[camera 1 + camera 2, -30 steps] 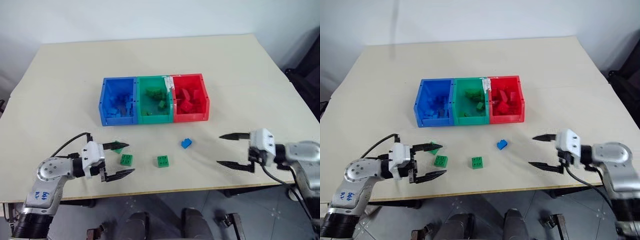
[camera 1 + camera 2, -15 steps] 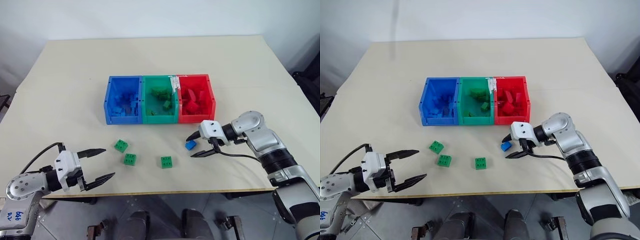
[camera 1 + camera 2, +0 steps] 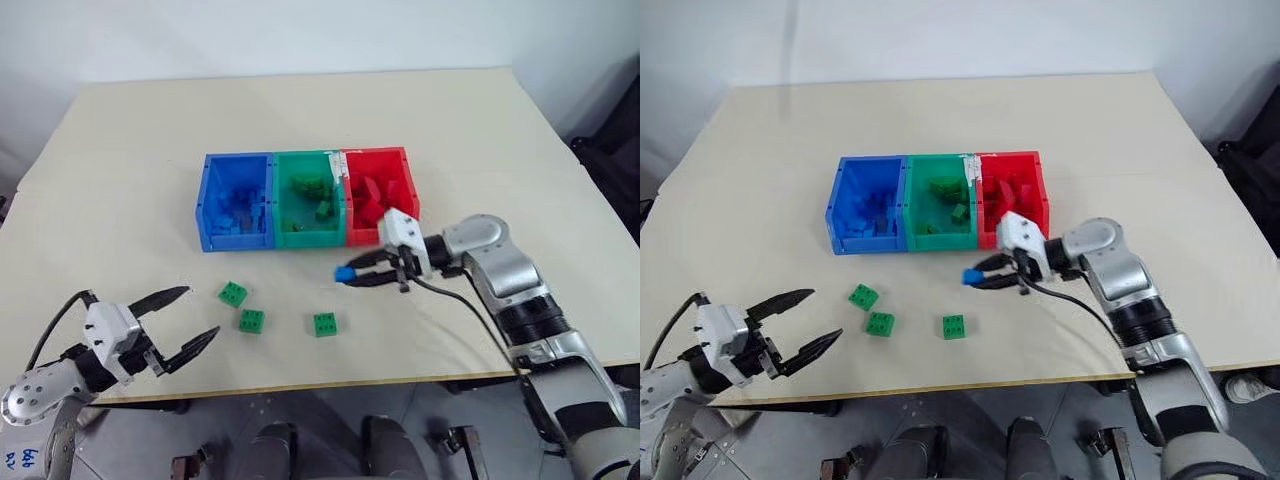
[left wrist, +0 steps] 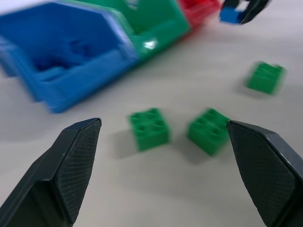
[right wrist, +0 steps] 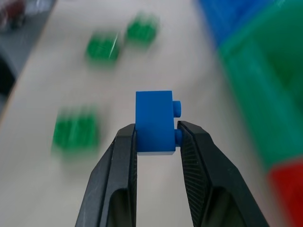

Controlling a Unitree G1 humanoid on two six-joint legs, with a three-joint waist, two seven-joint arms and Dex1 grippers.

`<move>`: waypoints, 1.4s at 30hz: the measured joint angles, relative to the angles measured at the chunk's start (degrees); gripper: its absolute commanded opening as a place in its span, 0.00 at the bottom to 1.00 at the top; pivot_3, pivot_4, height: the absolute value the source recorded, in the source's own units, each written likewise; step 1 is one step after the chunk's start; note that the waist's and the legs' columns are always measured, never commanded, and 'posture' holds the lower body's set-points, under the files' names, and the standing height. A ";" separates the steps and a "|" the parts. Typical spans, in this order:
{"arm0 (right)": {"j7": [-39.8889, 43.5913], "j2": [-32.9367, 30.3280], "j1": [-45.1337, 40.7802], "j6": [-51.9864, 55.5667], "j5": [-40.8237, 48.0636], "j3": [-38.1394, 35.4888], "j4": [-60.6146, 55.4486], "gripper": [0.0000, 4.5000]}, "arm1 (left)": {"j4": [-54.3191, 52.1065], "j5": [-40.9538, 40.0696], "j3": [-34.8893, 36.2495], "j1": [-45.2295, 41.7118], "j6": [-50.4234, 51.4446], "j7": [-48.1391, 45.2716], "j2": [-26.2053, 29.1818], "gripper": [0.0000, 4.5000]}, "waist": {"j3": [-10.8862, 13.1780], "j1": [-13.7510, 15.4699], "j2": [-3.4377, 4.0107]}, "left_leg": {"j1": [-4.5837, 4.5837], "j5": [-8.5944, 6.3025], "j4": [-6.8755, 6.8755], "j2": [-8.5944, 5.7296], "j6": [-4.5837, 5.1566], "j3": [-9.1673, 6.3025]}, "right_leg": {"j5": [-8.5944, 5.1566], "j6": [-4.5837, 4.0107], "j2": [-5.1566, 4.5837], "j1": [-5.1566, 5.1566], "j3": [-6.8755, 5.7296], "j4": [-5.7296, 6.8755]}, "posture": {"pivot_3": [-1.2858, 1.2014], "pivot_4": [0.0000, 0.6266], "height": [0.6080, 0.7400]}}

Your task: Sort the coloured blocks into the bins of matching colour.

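The right end effector (image 3: 348, 274) has the blue block (image 3: 344, 272) pinched between its two black fingertips, and it is holding it up off the tabletop (image 3: 120, 180), just in front of the green bin (image 3: 308, 199) and the red bin (image 3: 378, 195). From the right wrist view the grip is plain: both fingers (image 5: 122, 161) press on the lower sides of the block (its studs point sideways, out toward one finger), with most of the brick standing clear above the tips.

Over on the other side, the left end effector (image 3: 182, 320) hangs near the front edge of the tabletop with its fingers spread wide and nothing between them. It points toward the loose greens.

Three green blocks lie on the tabletop in front of the bins: one (image 3: 232, 294) closest to the blue bin (image 3: 236, 201), a second (image 3: 252, 320) just beside it and nearer the front edge, and a third (image 3: 325, 324) off on its own toward the right arm's side. All three sit flat, studs up, none touching another.

The three bins stand joined in a row in the middle of the tabletop, blue on the robot's left, green in the centre, red on the right. Each one already has pieces of its own colour lying inside.
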 measured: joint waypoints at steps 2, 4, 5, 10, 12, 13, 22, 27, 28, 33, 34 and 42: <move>-5.89 5.62 -4.86 4.05 -0.32 -0.26 1.05 0.20 | -0.61 -0.36 1.65 1.52 0.40 1.44 -1.06 1.00 | 0.00 -0.39 0.00 | 0.00 -0.01 -0.03 0.01 -0.01 0.06 | 0.00 -0.06 0.00 -0.10 0.02 0.11 | 0.52 0.24 1.00; -12.10 11.78 -10.50 5.11 -1.94 -0.05 5.37 0.20 | -0.84 -0.51 2.53 2.60 0.71 2.19 -1.42 1.00 | 0.00 -0.51 0.01 | 0.00 -0.01 -0.05 0.06 -0.09 0.08 | -0.01 -0.14 0.02 -0.21 -0.03 0.22 | 0.52 0.24 1.00; -14.23 13.93 -12.33 4.94 -2.62 0.26 6.82 0.20 | -0.91 -0.57 2.67 2.56 0.82 2.52 -1.58 1.00 | 0.00 -0.49 0.01 | 0.00 -0.01 -0.06 0.07 -0.10 0.07 | -0.01 -0.19 0.03 -0.27 -0.04 0.23 | 0.52 0.24 1.00; -25.63 23.54 -20.81 -1.50 -7.25 0.59 23.26 0.20 | -1.13 -0.92 3.41 2.94 1.45 3.66 -1.96 1.00 | -0.01 -0.07 -0.01 | -0.02 -0.03 -0.02 -0.01 -0.06 -0.02 | 0.16 -0.47 0.03 -0.29 -0.11 0.29 | 0.52 0.24 1.00; -28.32 25.38 -23.05 -4.63 -8.46 0.37 29.15 0.20 | -1.44 -0.92 3.37 3.10 1.74 3.83 -2.07 1.00 | -0.02 -0.14 -0.02 | -0.01 -0.04 -0.03 -0.02 -0.04 -0.02 | 0.19 -0.52 0.04 -0.28 -0.13 0.31 | 0.52 0.24 1.00; -29.19 25.84 -23.62 -5.90 -8.78 0.11 31.12 0.27 | -1.71 -0.92 3.29 3.16 1.85 3.88 -2.13 1.00 | -0.02 -0.17 -0.02 | -0.01 -0.05 -0.06 -0.01 -0.04 -0.02 | 0.20 -0.51 0.04 -0.28 -0.13 0.33 | 0.52 0.24 1.00; -28.55 25.27 -24.63 -11.79 -9.53 -2.76 35.61 0.97 | -4.08 -0.92 2.14 3.19 3.28 3.97 -2.19 1.00 | -0.02 -1.62 -0.02 | -0.03 -0.05 -0.14 0.08 -0.05 0.03 | 0.20 -0.51 0.11 -0.39 -0.16 0.37 | 0.52 0.24 1.00; -19.04 16.72 -10.35 -13.03 -4.88 -4.13 15.26 0.99 | -4.29 -0.92 0.19 0.70 5.09 2.56 -0.06 1.00 | -0.04 -0.82 -0.05 | -0.08 -0.08 -0.13 0.07 -0.01 -0.06 | 0.20 -0.50 0.08 -0.32 -0.27 0.30 | 0.52 0.24 1.00; -15.91 13.80 -5.17 -13.11 -2.80 -4.69 9.94 0.99 | -4.18 -0.93 -0.17 0.42 5.36 1.72 1.05 1.00 | -0.04 -0.53 -0.06 | -0.07 -0.14 -0.08 0.07 0.03 -0.02 | 0.20 -0.50 0.08 -0.28 -0.29 0.26 | 0.52 0.24 1.00; -6.34 1.54 11.38 -13.20 4.41 -9.64 -5.01 0.99 | -0.68 -0.91 -1.12 -1.79 6.51 -2.51 4.94 1.00 | -0.01 0.01 0.00 | -0.07 -0.17 -0.06 0.02 0.08 0.17 | 0.22 -0.46 0.06 -0.27 -0.27 0.16 | 0.52 0.24 1.00; -4.82 -0.26 14.08 -14.01 5.84 -11.09 -6.82 0.99 | 0.15 -0.86 -1.06 -2.13 6.36 -3.27 5.59 1.00 | -0.01 -0.13 0.00 | -0.05 -0.17 -0.08 0.00 0.06 0.24 | 0.22 -0.46 0.10 -0.27 -0.27 0.11 | 0.52 0.24 1.00; 6.17 -13.39 36.72 -25.85 10.44 -21.34 -10.66 0.99 | 12.31 0.31 0.95 -6.27 1.22 -11.36 11.31 1.00 | 0.00 0.08 0.01 | 0.13 -0.21 0.08 0.06 0.04 0.47 | 0.28 -0.32 0.10 0.03 -0.46 -0.14 | 0.52 0.24 1.00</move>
